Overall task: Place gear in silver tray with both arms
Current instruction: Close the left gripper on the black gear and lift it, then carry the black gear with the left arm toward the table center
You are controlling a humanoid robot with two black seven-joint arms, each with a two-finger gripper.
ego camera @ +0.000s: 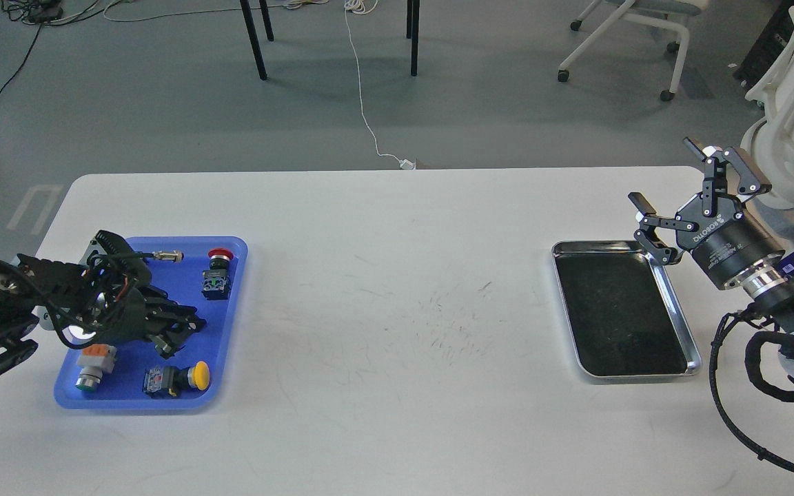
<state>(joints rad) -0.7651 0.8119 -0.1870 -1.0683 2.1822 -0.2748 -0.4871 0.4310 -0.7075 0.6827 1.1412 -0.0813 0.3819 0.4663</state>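
The silver tray (677,311) lies empty on the right of the white table. My right gripper (666,176) is open and empty, hovering just beyond the tray's far right corner. My left gripper (178,335) reaches low into the blue plastic tray (230,324) on the left, its dark fingers pointing right over the tray's middle. The fingers blend together, so I cannot tell whether they are open or shut or holding anything. I see no gear; it may be hidden under the left gripper.
The blue tray holds a red push-button (218,274), a yellow push-button (178,378) and an orange-and-grey part (94,365). Chairs and table legs stand beyond the table's far edge.
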